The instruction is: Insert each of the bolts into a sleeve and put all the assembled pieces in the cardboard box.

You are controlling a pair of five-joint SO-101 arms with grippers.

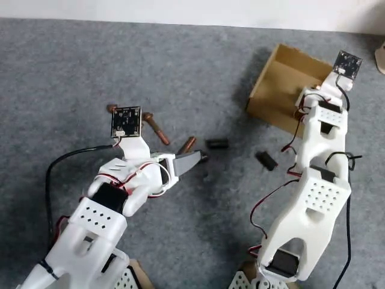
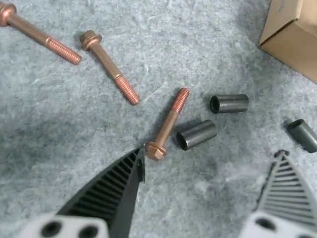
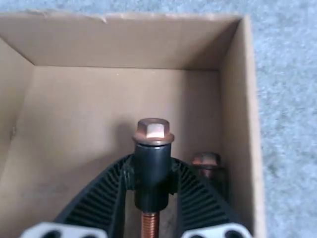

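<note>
Right tool [image 3: 151, 171] of mine clamps a sleeved bolt [image 3: 153, 144] over the cardboard box [image 3: 124, 44]; left tool [image 2: 210, 154] gapes wide, loose bolt [image 2: 167, 125] at its 12 o'clock.

Right wrist view: a second assembled piece [image 3: 207, 162] in the cardboard box [image 3: 99, 39] is mostly hidden behind a finger of the right gripper [image 3: 151, 168]; only its copper head is plain. The held piece [image 3: 151, 148] has its threaded end cut off at the edge. Left wrist view: the head of one loose bolt [image 2: 34, 32] and one sleeve [image 2: 303, 135] are cropped.
</note>
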